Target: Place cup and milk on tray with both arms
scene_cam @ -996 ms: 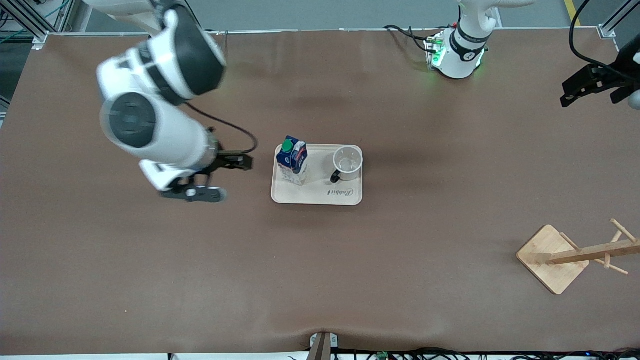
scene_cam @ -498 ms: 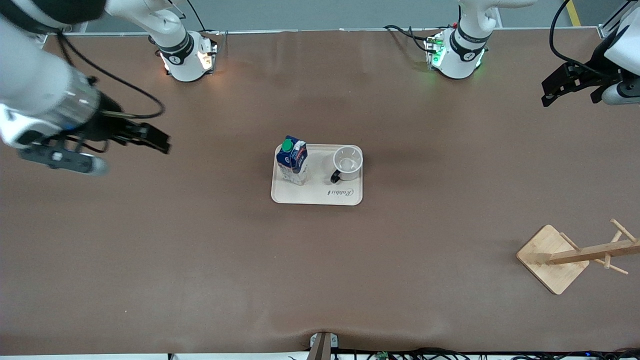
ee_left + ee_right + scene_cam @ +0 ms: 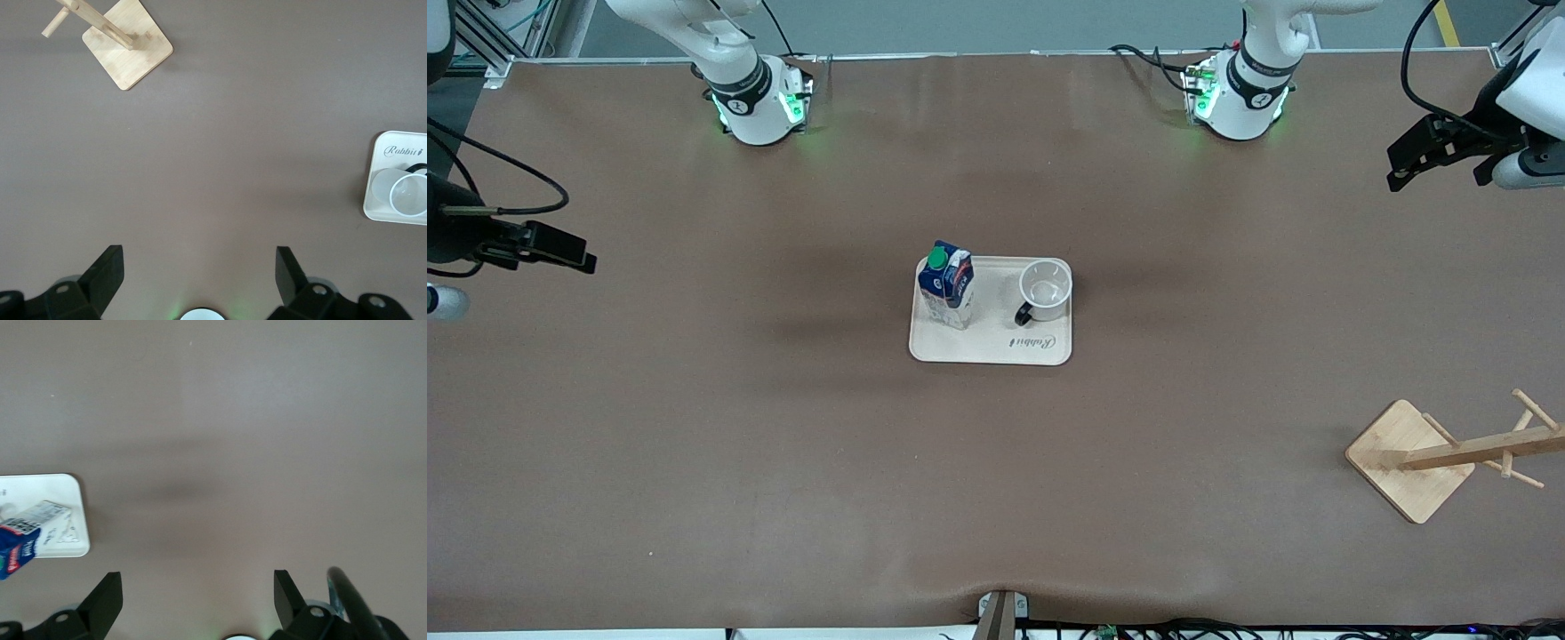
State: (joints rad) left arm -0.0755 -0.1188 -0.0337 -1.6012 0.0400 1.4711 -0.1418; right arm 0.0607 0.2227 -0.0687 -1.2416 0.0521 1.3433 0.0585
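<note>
Brown table (image 3: 783, 427) held the tray (image 3: 960, 348) bearing milk (image 3: 947, 284) and cup (image 3: 1045, 291). Left gripper (image 3: 1440, 156) and right gripper (image 3: 543, 249) hung open, empty, at the table's ends; parking clear seemed best.

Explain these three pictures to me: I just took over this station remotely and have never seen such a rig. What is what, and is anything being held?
Two white robot arms work at a brown table. The front view looks down from across the table; the other two come from cameras on each wrist, showing that arm's own black fingers.

In the middle lies the tray, with the milk and the cup standing on it. A wooden rack sits toward the left arm's end, nearer the front camera.

The left gripper hangs over the left arm's end of the table, the right gripper over the right arm's end. Both are open and hold nothing.
</note>
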